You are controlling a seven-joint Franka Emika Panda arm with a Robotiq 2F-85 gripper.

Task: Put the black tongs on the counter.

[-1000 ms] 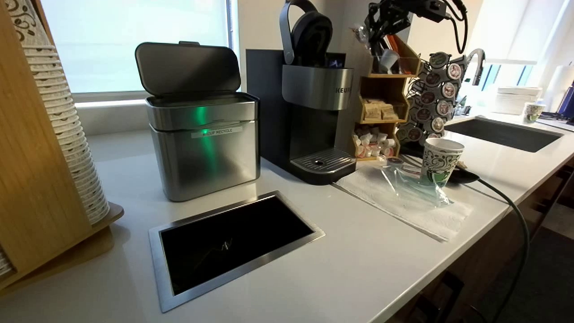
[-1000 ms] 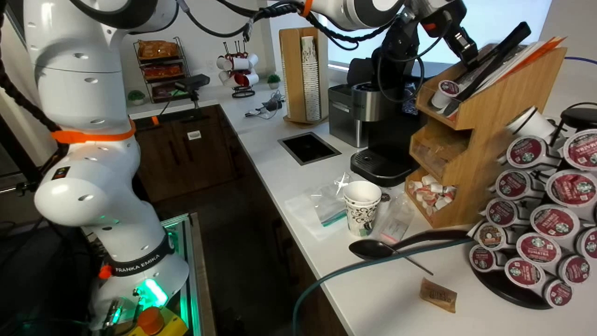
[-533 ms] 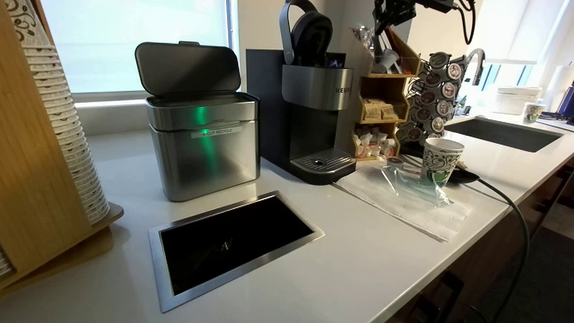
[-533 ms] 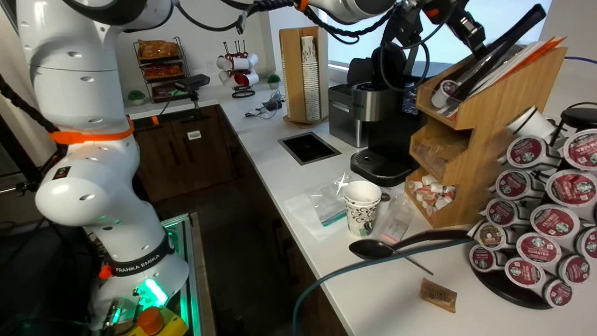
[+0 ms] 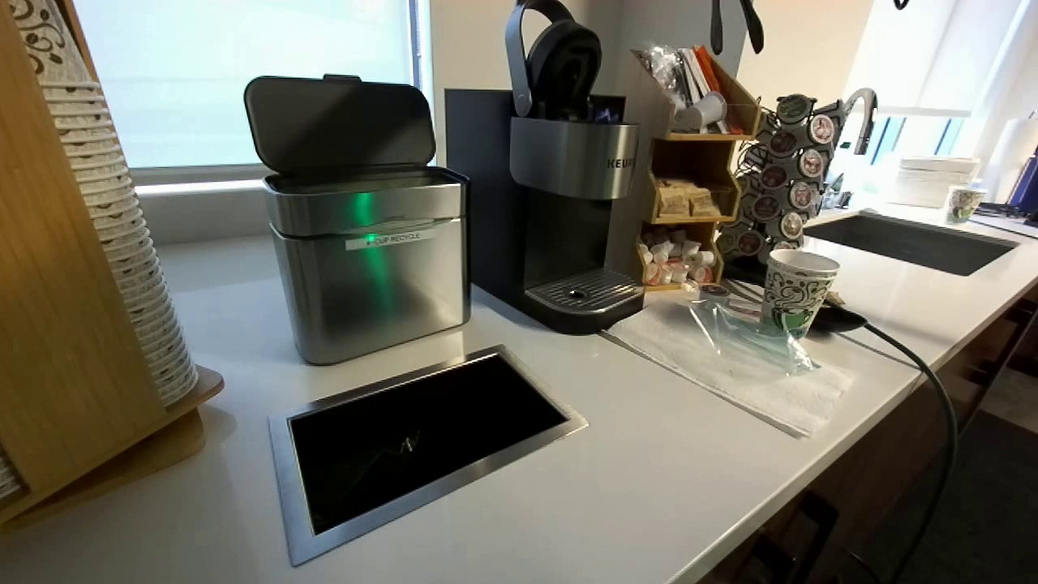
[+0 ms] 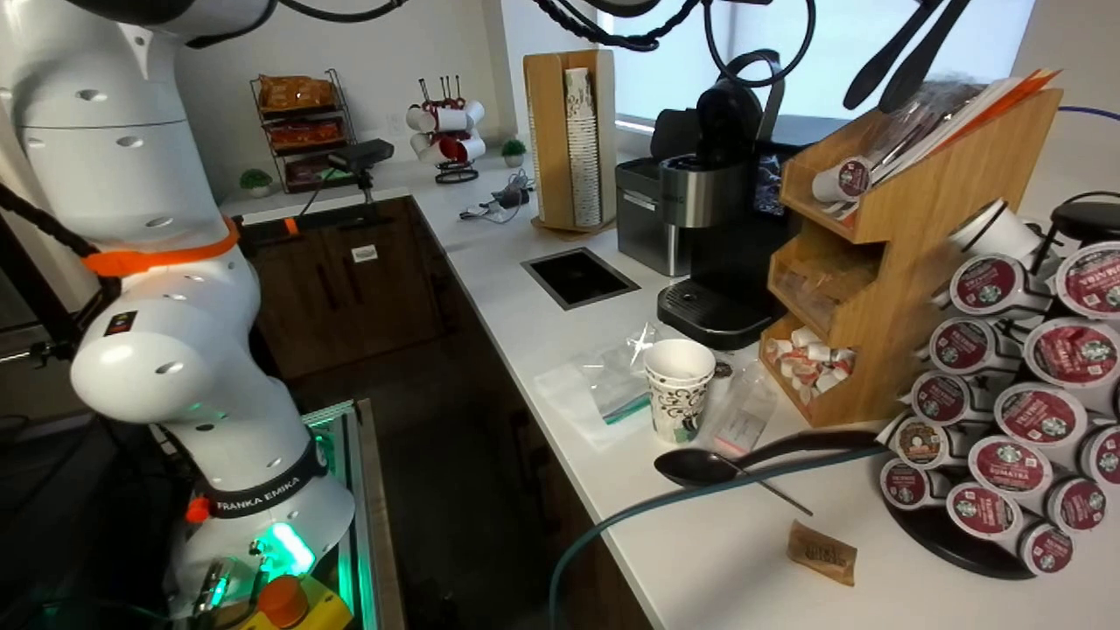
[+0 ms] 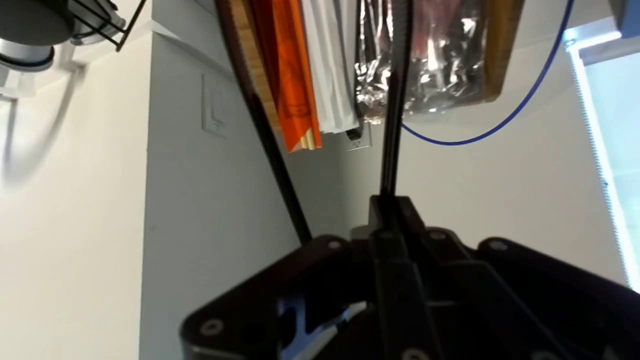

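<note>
Long slender matte-black tongs hang in the air, tips apart, just above the upper tier of the stepped bamboo organizer. In the wrist view, the dark fingers are clamped on one tong arm; the second splays free beside them. That loose arm looks the main hazard: a low or sideways move could hook the crinkled clear plastic wrapping or the orange paper sleeve, dragging these out or twisting the tongs in the grip. Carried too low across, the tips could also topple the stacked swirl-patterned white paper cups. For setting down, the broad off-white desk seems to give its best room between the white paper towel and the steel-framed black rectangular cut-out. That stretch ends at the desk's front edge, where an overhanging end could tip the tongs over; released too near the cut-out, they could slide in.
</note>
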